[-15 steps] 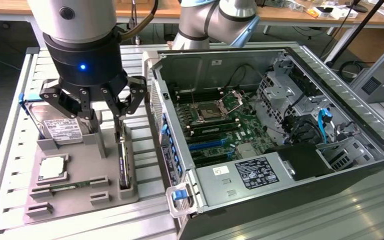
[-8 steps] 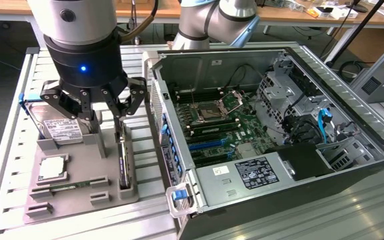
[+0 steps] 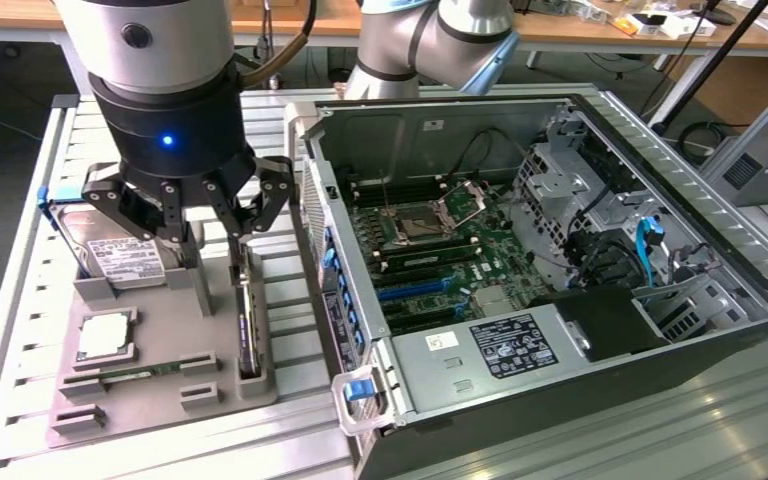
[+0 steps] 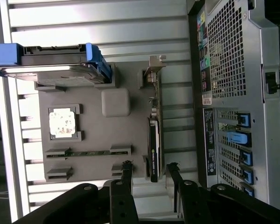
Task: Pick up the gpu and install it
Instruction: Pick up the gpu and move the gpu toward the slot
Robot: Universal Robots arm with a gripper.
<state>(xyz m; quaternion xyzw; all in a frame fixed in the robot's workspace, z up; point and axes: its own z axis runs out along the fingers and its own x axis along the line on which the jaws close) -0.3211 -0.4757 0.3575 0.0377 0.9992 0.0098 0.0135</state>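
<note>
Wide hand point(image 3: 204, 225) hovers above the gpu point(image 3: 248, 330) in its tray point(image 3: 177, 335). Slatted worktop point(image 3: 17, 340) bears a computer case point(image 3: 518, 250) at three o'clock.

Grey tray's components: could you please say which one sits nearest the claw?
The thin black gpu card, standing edge-on directly beneath the open claw; the others lie aside.

No legible txt; labels on PSU point(image 3: 491, 362), hard drive point(image 3: 124, 257) unreadable.

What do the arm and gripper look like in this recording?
The arm is a silver-grey tube with rounded joints. Its wrist section is a glossy black cylinder with a small blue light. The gripper is black, with jointed link-bar fingers. A dark cable loops behind it.
</note>
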